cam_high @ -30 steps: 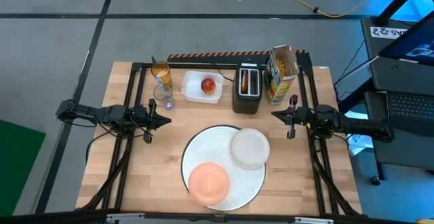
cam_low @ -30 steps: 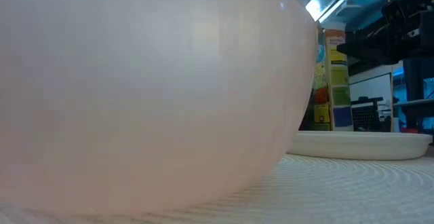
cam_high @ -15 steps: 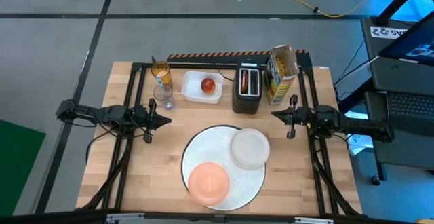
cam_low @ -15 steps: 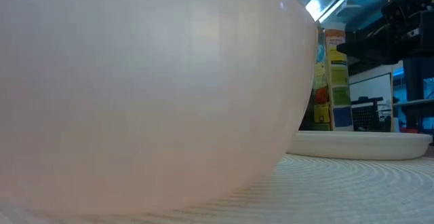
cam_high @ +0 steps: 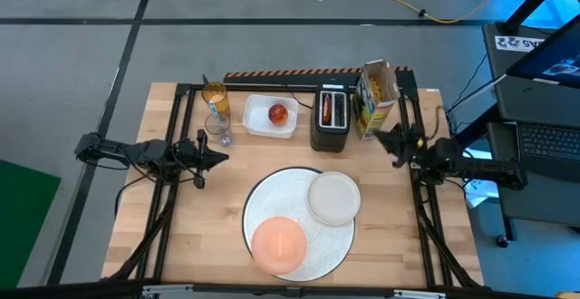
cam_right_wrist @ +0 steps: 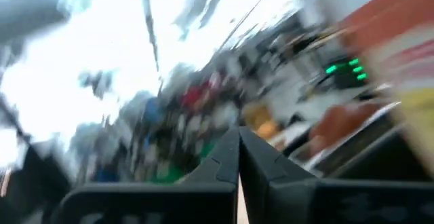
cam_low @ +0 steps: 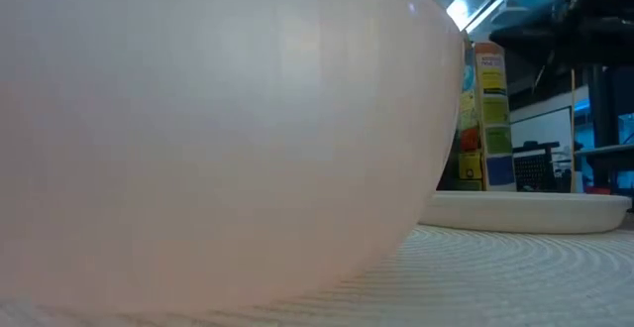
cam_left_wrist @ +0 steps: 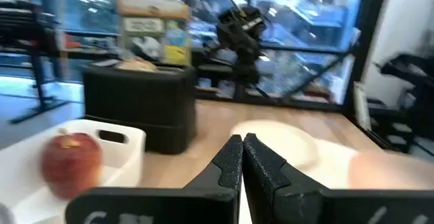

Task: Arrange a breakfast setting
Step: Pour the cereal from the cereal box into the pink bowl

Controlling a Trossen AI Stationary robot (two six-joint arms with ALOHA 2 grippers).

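Though bowl (cam_low: pixel 198 129) fills low view, high shows apple (cam_high: pixel 277 114).

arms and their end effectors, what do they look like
Both arms are dark, slim, jointed links with black cables trailing along them. The left end effector and right end effector each end in two narrow black fingers tapering to a point, textured matte plastic, with pale markings at the base.

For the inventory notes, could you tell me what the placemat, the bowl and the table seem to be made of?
The placemat looks woven, perhaps cord or fibre: the low view shows fine ribbed rows across its white, matte surface. The bowl seems plastic, though glazed ceramic is possible: smooth, even orange with a soft sheen. The table looks like pale wood, with plank lines and grain.
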